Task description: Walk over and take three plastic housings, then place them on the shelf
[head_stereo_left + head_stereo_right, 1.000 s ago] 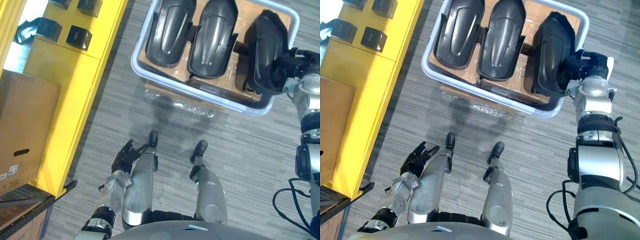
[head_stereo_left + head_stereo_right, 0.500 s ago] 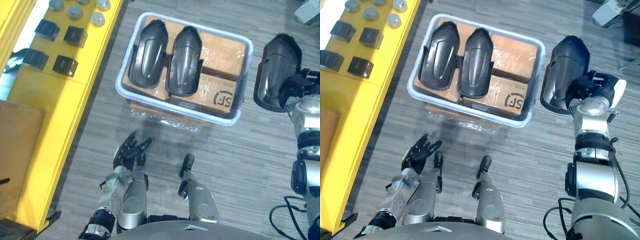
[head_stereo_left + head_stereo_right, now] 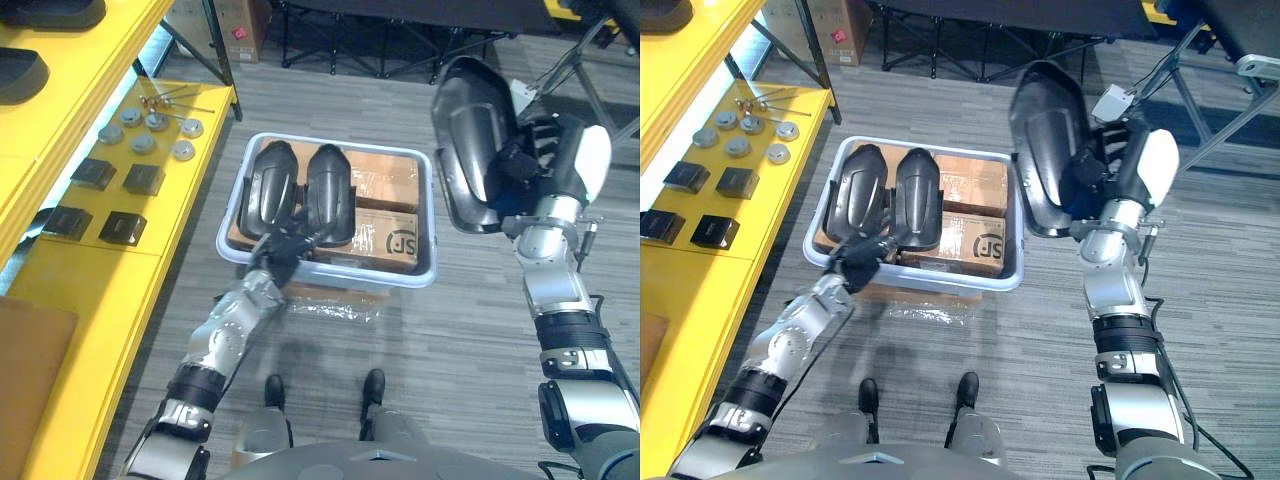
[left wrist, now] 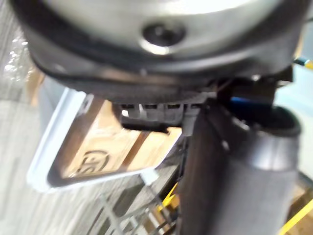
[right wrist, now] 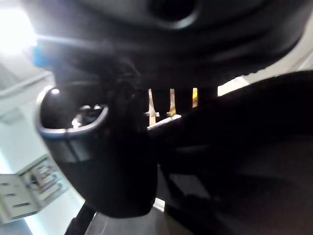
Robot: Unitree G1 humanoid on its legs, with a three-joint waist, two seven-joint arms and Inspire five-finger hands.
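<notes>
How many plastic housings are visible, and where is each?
3. Two lie side by side in the white bin: the left housing, by the left hand, and the middle housing. The right hand holds the third housing up. Dark shapes on the yellow shelf may be more.

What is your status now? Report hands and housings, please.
Right hand shut on raised housing. Left hand at near rim of bin, beside two housings inside. Yellow shelf to the left.
</notes>
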